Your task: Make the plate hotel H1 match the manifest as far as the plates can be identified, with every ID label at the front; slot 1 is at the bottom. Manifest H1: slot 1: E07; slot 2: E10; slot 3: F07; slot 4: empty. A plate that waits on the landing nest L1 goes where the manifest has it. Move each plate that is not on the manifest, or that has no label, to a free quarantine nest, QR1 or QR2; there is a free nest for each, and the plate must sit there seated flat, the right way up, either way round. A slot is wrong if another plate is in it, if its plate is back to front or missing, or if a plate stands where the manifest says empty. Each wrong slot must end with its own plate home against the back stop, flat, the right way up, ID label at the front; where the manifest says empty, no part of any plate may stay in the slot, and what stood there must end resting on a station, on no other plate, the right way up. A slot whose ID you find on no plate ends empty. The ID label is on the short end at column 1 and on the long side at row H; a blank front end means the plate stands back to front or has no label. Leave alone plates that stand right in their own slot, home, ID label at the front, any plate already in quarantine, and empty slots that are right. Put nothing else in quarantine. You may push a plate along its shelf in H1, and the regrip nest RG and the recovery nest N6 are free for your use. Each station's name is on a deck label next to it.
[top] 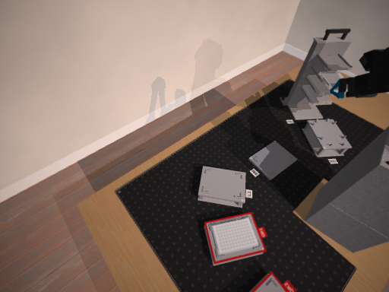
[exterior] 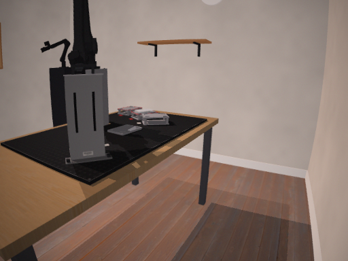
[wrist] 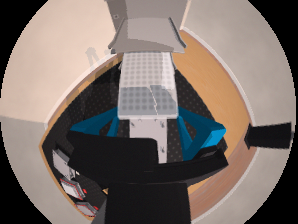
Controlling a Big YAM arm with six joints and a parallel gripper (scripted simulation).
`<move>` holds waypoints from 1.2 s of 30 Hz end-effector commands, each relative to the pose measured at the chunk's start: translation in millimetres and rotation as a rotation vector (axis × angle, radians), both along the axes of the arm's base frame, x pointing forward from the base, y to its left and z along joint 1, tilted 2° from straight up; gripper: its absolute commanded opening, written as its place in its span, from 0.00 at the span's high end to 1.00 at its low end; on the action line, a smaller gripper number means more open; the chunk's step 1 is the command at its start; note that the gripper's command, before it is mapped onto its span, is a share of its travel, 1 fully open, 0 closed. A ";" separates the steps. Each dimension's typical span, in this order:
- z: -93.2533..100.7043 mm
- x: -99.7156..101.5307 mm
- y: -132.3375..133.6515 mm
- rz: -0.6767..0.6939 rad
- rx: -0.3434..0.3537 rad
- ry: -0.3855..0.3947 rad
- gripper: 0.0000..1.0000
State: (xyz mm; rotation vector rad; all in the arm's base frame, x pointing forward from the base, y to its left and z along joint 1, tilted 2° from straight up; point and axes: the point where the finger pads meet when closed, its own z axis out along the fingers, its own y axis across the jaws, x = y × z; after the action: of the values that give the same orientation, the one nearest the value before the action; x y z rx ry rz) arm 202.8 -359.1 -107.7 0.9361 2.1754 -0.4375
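The plate hotel H1 (top: 317, 72) stands at the far right of the black mat, and I see its back in the exterior view (exterior: 85, 115). A white well plate (top: 330, 77) sticks out of the front of one of its middle shelves. My gripper (top: 336, 90) has its blue fingers on either side of this plate's near end and is shut on it. In the wrist view the plate (wrist: 148, 92) runs from the hotel (wrist: 147, 16) back to between my fingers. I cannot read any label on it.
A white plate sits in a red-framed quarantine nest (top: 235, 237), and a second red nest (top: 271, 283) is at the bottom edge. A grey nest (top: 222, 186), a flat grey pad (top: 273, 159) and a pinned nest (top: 327, 137) lie between. A large grey box (top: 357, 205) stands at right.
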 end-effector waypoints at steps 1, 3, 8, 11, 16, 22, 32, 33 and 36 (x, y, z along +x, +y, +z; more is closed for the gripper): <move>10.5 -4.0 -4.6 0.004 -0.038 -0.010 0.14; 9.6 -5.1 -3.1 0.004 -0.035 -0.009 0.14; 6.9 -10.3 3.3 0.004 -0.030 -0.006 0.14; 4.6 -13.6 7.5 0.004 -0.025 -0.004 0.14; 0.4 -19.1 15.0 0.004 -0.014 0.001 0.14; 1.9 -22.4 18.1 0.004 -0.018 -0.001 0.14; 0.2 -31.8 29.1 0.004 -0.013 0.001 0.14; 0.2 -32.8 30.2 0.004 -0.013 0.001 0.14; 0.4 -33.6 31.2 0.004 -0.014 0.001 0.14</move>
State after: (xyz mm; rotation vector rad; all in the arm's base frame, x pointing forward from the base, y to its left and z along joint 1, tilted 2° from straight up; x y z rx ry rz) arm 174.0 -326.3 -109.0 0.9325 2.1803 -0.4310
